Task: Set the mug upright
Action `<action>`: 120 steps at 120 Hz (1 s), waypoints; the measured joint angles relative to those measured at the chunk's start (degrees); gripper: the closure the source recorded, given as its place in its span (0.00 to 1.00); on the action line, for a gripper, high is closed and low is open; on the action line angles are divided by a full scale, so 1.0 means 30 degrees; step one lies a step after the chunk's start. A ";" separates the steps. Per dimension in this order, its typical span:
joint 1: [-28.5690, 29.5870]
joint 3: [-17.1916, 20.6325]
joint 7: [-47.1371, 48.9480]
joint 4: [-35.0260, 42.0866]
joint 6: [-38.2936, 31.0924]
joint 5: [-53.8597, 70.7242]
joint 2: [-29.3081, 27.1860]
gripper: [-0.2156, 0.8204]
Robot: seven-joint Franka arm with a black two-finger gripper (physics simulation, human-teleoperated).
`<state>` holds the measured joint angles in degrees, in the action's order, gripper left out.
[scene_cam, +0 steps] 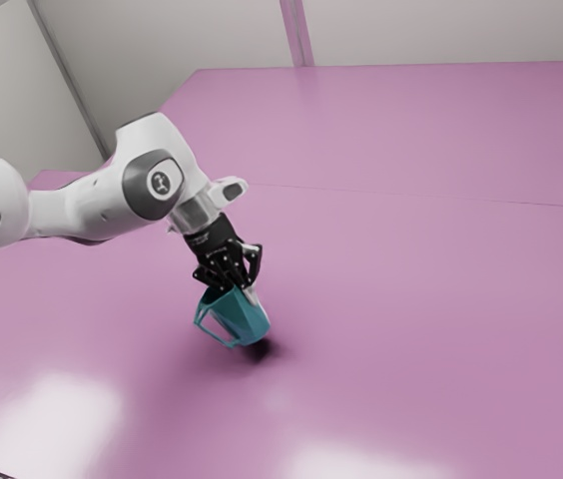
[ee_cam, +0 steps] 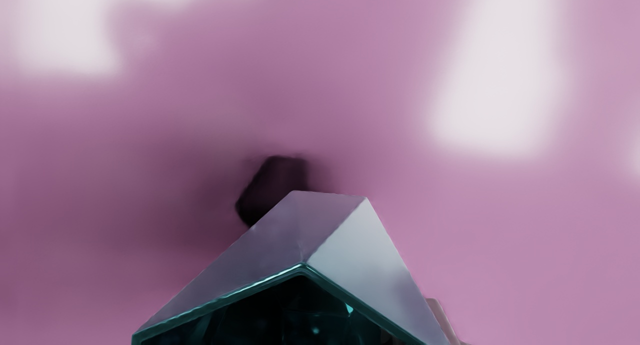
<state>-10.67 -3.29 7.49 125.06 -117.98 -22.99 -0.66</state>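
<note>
Leaning mug (scene_cam: 242, 317) | dk shadow (scene_cam: 260, 350) nr it | pink tbl (scene_cam: 411, 299) | wall (scene_cam: 441, 32) bhnd

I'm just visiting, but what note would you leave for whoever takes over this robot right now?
Hand: at the mug's rim, apparently gripping it.
Mug: tilted, mouth toward the hand; whether its base touches the table I can't tell.
Done: mug apparently gripped.
Left: straighten it, rest its base flat on the table, let go.

Bright light leaves broad white glare (ee_cam: 500, 85) on the pink table (scene_cam: 411, 299), dark soft-edged shadow (scene_cam: 259, 350) beneath the mug (scene_cam: 241, 319)
</note>
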 joint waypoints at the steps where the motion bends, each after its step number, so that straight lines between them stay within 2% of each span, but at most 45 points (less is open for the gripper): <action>1: -0.0005 -0.0006 0.0014 0.0002 -0.0051 0.0246 -0.0034 0.95; 25: 0.0122 -0.0014 0.0288 0.0044 -0.1020 0.5701 -0.0619 0.95; 45: 0.0268 0.0003 0.0434 0.0215 -0.1643 0.8342 -0.0652 0.95; 120: 0.0380 -0.0347 0.0735 0.1065 -0.3621 0.9363 0.1333 0.95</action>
<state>-9.53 -4.33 9.69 128.25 -128.85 5.10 3.34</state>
